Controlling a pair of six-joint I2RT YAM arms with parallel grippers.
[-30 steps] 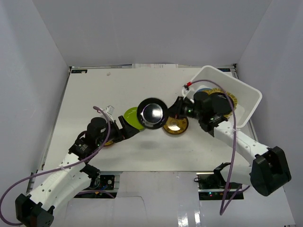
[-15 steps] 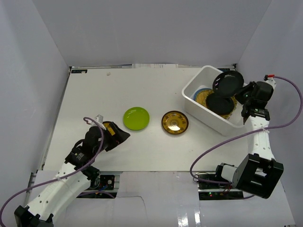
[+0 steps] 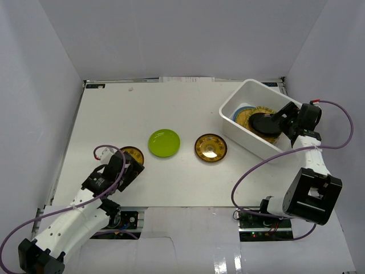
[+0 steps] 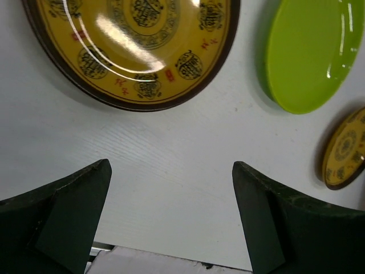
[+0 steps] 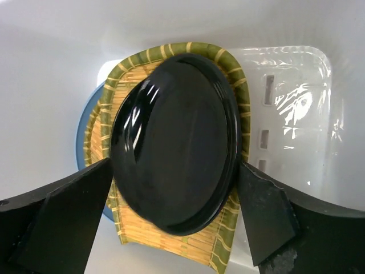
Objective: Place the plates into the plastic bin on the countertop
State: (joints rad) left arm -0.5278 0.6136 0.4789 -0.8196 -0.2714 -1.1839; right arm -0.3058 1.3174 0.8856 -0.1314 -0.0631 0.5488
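My right gripper (image 3: pixel 288 121) hangs open over the white plastic bin (image 3: pixel 245 91) at the back right of the countertop (image 3: pixel 188 108). Between its spread fingers (image 5: pixel 68 217) a glossy black plate (image 5: pixel 177 142) rests tilted on another black plate on a woven straw-coloured plate (image 5: pixel 171 242), with a light blue plate (image 5: pixel 82 137) underneath. A lime green plate (image 3: pixel 164 142) and a gold patterned plate (image 3: pixel 211 147) lie mid-table. My left gripper (image 3: pixel 130 168) is open and empty, just short of another gold patterned plate (image 4: pixel 137 45), touching nothing.
Pale grey walls enclose the countertop on three sides. The bin's right end holds no plates. The right arm's cable (image 3: pixel 251 171) loops over the table's front right. The table's front edge (image 4: pixel 159 257) lies nearer me than the left fingers.
My right arm carried a black plate from mid-table into the bin and opened its jaws over the stack. My left arm pulled back left to the gold plate.
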